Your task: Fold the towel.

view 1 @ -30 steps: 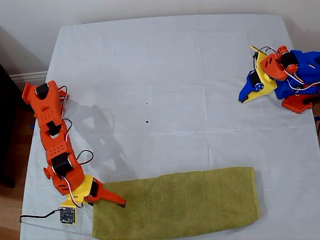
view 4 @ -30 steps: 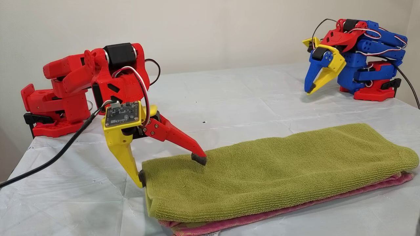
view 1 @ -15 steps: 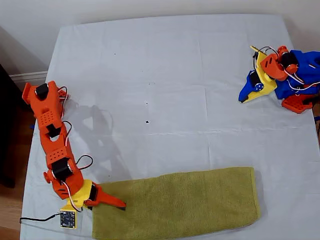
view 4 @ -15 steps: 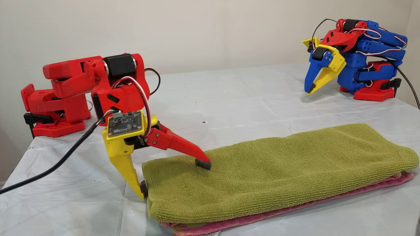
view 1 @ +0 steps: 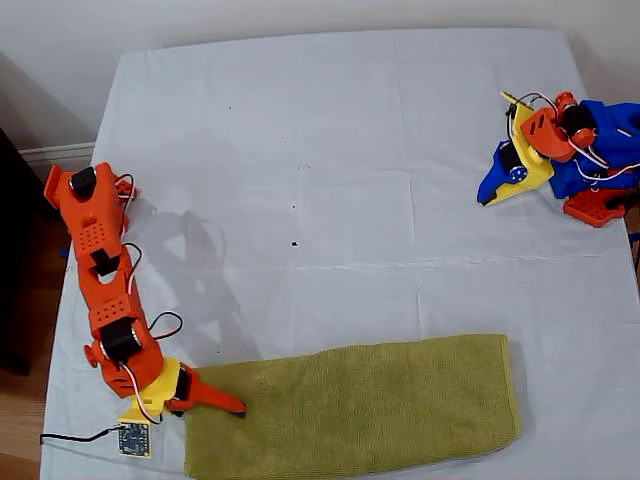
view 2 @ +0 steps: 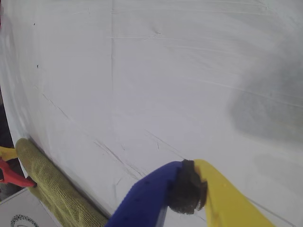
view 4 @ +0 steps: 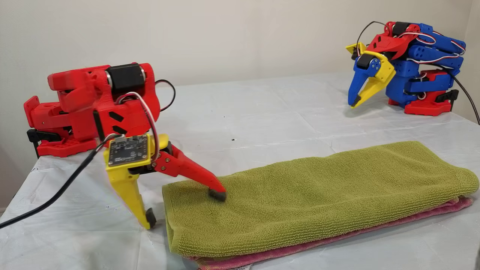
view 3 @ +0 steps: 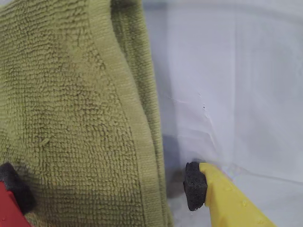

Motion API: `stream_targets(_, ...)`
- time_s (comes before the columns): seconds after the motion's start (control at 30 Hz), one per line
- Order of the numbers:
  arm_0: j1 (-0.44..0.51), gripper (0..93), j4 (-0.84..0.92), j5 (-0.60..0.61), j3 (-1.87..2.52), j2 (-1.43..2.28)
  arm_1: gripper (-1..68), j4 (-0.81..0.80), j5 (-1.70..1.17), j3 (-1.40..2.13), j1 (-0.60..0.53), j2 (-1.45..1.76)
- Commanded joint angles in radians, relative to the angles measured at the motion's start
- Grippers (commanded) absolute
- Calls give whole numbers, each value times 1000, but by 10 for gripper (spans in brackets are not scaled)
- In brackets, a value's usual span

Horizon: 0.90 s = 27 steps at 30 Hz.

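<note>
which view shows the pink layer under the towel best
The other view: the pink band peeks out along the near edge beneath the green towel. The exterior view shows only the green top; the second wrist view shows green terry; the first wrist view only a distant green edge.

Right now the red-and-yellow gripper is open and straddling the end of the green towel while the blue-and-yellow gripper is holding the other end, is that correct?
Not quite: my first gripper holds nothing. In the other view it hangs shut above the white sheet, well away from the towel. My second gripper is indeed open, straddling the towel's end.
</note>
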Motion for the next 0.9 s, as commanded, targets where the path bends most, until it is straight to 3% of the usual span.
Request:
stream_targets(0.0,-34,709,-20,9,-57,95,1,5,3,104,11,215)
stream_targets(0.87,-66,568,-100,-49,-57,-40,1,5,3,104,11,215)
